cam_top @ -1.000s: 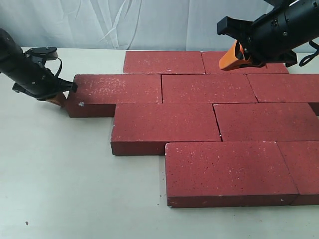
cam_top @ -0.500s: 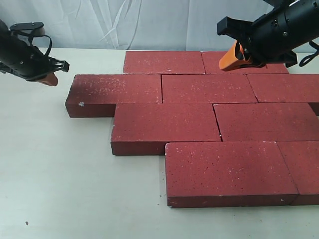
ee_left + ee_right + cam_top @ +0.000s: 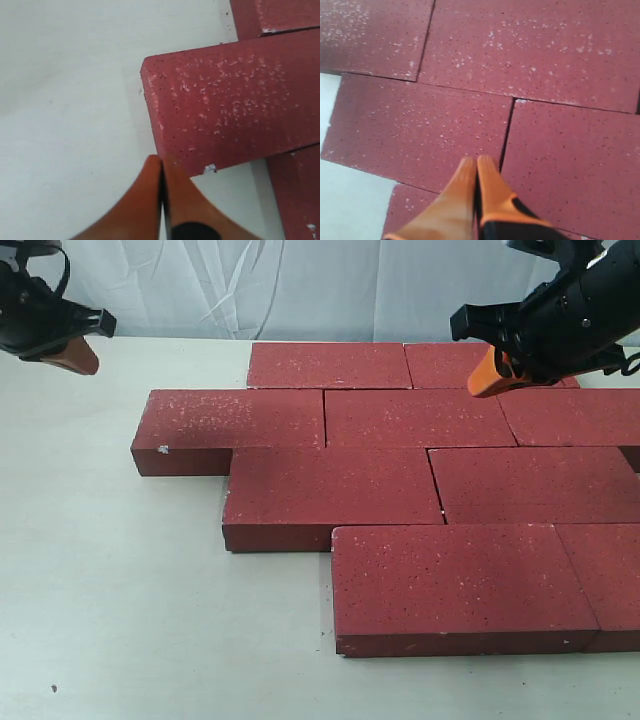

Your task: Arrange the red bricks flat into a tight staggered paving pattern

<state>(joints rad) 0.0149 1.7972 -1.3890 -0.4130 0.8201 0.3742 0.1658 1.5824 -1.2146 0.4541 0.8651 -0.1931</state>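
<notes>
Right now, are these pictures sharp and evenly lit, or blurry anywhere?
Exterior view: soft, even light, the red bricks crisp, only thin shadows along their edges. Left wrist view: the left pincer is blurred close to the lens, and the pale table looks nearly washed out. Right wrist view: the right pincer is blurred, brick speckles slightly soft.

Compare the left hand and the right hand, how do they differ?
The left hand hangs off the paving's left end, over the table; the right hand hangs above the bricks. The left hand points near the end of the chipped brick, the right hand at a seam. Both are shut, orange-tipped, empty.
</notes>
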